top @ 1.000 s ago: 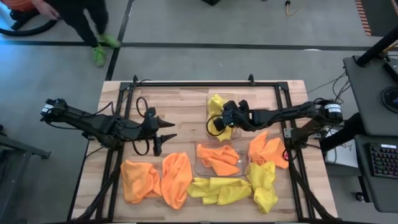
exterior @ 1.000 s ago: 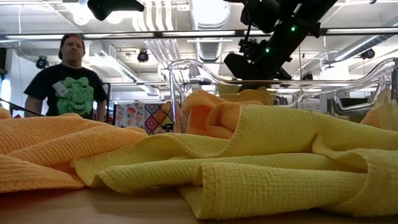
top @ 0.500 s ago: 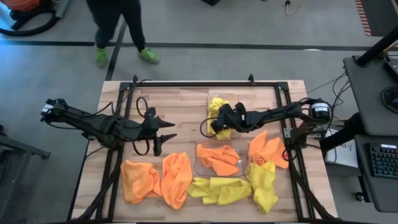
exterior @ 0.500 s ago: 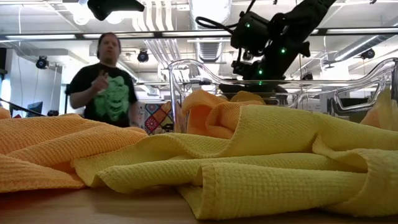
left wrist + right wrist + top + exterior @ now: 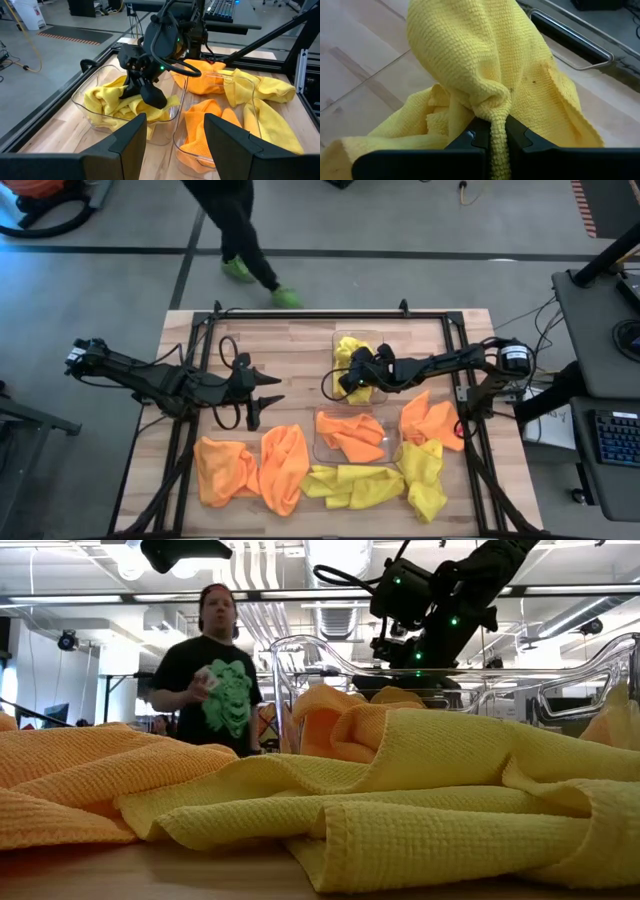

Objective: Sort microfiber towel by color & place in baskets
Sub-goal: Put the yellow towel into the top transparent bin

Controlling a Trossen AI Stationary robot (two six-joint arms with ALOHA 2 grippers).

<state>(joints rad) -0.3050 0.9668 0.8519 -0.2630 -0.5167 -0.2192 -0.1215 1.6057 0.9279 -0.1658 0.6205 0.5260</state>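
Pinching a yellow towel (image 5: pixel 485 75), the right gripper (image 5: pixel 352 377) has its fingers closed on a gathered fold, low inside the far basket (image 5: pixel 338 338) near table centre, toward twelve o'clock.

Far basket: clear plastic, holds yellow cloth only.

Near basket (image 5: pixel 391 446): just at six o'clock of the far one, holds an orange towel (image 5: pixel 350 434).

Loose cloths: two orange towels (image 5: pixel 250 467) at seven o'clock; yellow towels (image 5: pixel 385 483) along the six o'clock edge, reaching to five o'clock; one orange towel (image 5: pixel 432 420) at four o'clock.

Left gripper (image 5: pixel 267 387): fingers apart, empty, hanging over bare wood at nine o'clock.

Person (image 5: pixel 212 675): standing beyond the table's far edge.
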